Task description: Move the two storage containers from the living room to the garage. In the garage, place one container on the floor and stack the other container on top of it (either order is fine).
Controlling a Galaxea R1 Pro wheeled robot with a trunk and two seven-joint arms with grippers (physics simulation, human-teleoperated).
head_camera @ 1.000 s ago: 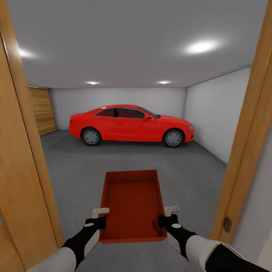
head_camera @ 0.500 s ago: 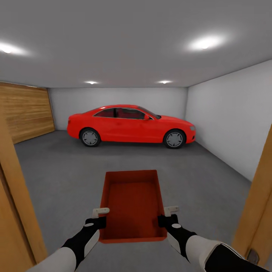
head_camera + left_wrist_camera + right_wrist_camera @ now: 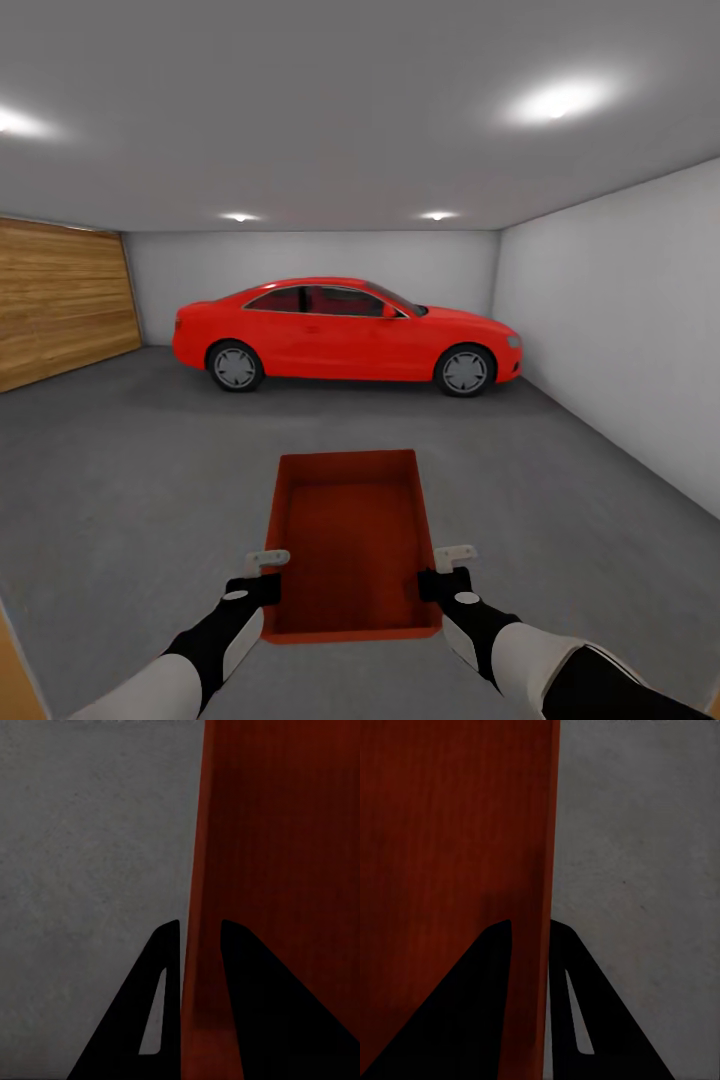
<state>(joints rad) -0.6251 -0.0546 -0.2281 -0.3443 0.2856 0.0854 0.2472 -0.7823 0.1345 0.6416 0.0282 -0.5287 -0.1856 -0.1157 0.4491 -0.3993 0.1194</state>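
- Orange-red rectangular open storage bin (image 3: 350, 540) sits lower centre of the head view, carried above the dark grey concrete floor (image 3: 120, 480).
- Left hand (image 3: 187, 934) and right hand (image 3: 536, 926) each clamp one thin side wall, seen closely at the wrists.
- Head view adds a glossy red car (image 3: 345, 335) mid-frame.

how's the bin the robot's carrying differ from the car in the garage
The storage container is an open-topped, plain-walled box held off the floor by the left pincer and right pincer; the car is closed, glazed and stands on its wheels by the back wall. Both are red, the container more orange.
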